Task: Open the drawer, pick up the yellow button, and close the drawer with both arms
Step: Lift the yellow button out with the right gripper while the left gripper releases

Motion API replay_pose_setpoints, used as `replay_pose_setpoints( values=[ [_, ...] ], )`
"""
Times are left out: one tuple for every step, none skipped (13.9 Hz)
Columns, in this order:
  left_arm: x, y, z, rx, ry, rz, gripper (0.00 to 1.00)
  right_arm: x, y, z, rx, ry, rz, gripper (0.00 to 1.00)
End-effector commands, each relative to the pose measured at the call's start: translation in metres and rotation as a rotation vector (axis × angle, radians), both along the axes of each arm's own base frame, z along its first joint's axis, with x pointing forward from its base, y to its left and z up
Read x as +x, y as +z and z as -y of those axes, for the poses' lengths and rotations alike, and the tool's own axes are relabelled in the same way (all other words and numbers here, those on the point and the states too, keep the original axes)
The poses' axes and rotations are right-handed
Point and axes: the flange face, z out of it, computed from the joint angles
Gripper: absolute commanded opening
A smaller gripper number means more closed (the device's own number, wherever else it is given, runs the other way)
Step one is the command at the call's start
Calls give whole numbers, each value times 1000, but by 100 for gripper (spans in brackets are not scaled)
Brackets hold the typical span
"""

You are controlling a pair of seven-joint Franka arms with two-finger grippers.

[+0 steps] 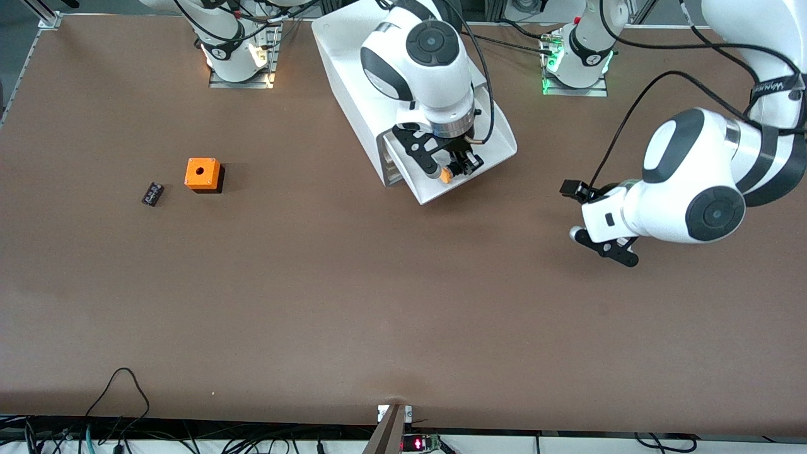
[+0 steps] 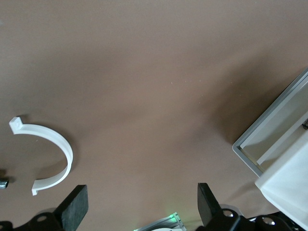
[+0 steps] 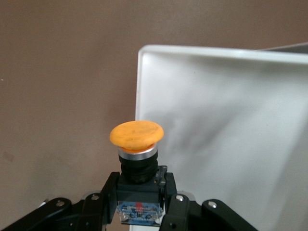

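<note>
You have the table (image 1: 353,302) mostly bare, with the big white cabinet (image 1: 353,82) standing between the two arm bases. Its top drawer (image 1: 498,142) is pulled out toward the front camera, so the opening step looks done.

Your right arm reaches in over that open drawer. The right gripper (image 1: 459,167) hangs above the tray, and its fingers pinch the black body of the button (image 3: 137,144), orange cap (image 1: 446,174) clear of the pads. In the right wrist view the white tray floor sits below the button with nothing else on it that you can see. The button appears lifted off the tray, so the take step is well under way, though it is not yet carried clear of the drawer.

Your left arm waits at its own end of the table. The left gripper (image 2: 144,204) hovers over bare tabletop with fingers spread wide and nothing between them; a white curved clip (image 2: 53,154) lies on the table beneath it, and a corner of the cabinet shows at the edge.

What you still have left: bring the button out and push the drawer shut.

Toward the right arm's end sit the orange cube (image 1: 202,174) and, just beside it, a small black part (image 1: 152,193), both untouched.
</note>
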Motion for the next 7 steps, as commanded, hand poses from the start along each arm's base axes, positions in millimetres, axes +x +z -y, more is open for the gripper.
replay_pose_setpoints(
  values=[
    [9, 3, 4, 18, 28, 0, 100, 27, 29, 36, -15, 99, 9, 0],
    [8, 3, 6, 46, 100, -3, 100, 41, 37, 58, -35, 148, 6, 0],
    [7, 5, 11, 77, 183, 0, 100, 59, 45, 84, -46, 200, 12, 0],
    [4, 7, 21, 109, 258, 9, 100, 80, 46, 112, -56, 250, 10, 0],
    [-2, 10, 41, 124, 312, 35, 100, 100, 53, 143, -61, 309, 19, 0],
    [-8, 8, 54, 139, 372, 64, 100, 117, 57, 172, -68, 372, 25, 0],
    [-15, 4, 61, 160, 442, 94, 100, 133, 55, 200, -73, 432, 23, 0]
  ],
)
